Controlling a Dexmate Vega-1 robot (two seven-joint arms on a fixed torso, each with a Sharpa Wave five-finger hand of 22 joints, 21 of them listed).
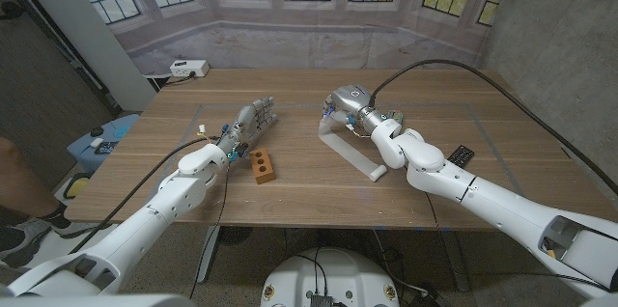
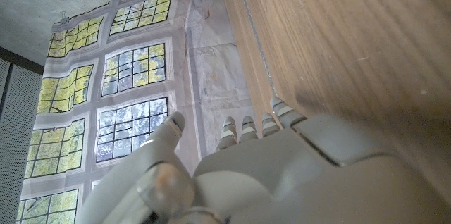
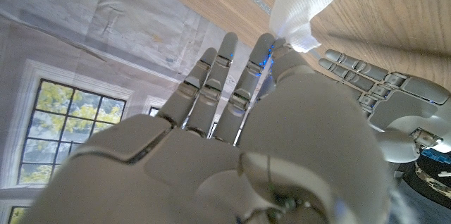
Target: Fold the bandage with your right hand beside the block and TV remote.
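Note:
A white bandage [image 1: 355, 155] lies as a long strip on the wooden table [image 1: 319, 196], its near end rolled up. My right hand [image 1: 349, 104] pinches the strip's far end and holds it lifted just off the wood; the right wrist view shows that end [image 3: 304, 4] caught at the fingertips [image 3: 280, 46] of the right hand [image 3: 232, 146]. An orange block [image 1: 263, 166] with three holes sits left of the bandage. The black TV remote [image 1: 462, 155] lies to the right, near my right forearm. My left hand [image 1: 253, 124] stands open behind the block, fingers stretched out and holding nothing, and also appears as left hand [image 3: 384, 94] and left hand [image 2: 282, 175].
A white power strip [image 1: 188, 69] sits at the table's back left corner. A blue bin [image 1: 101, 143] stands on the floor to the left. A black cable [image 1: 454, 66] arcs over the right side of the table. Bare wood lies in front of the block and the bandage.

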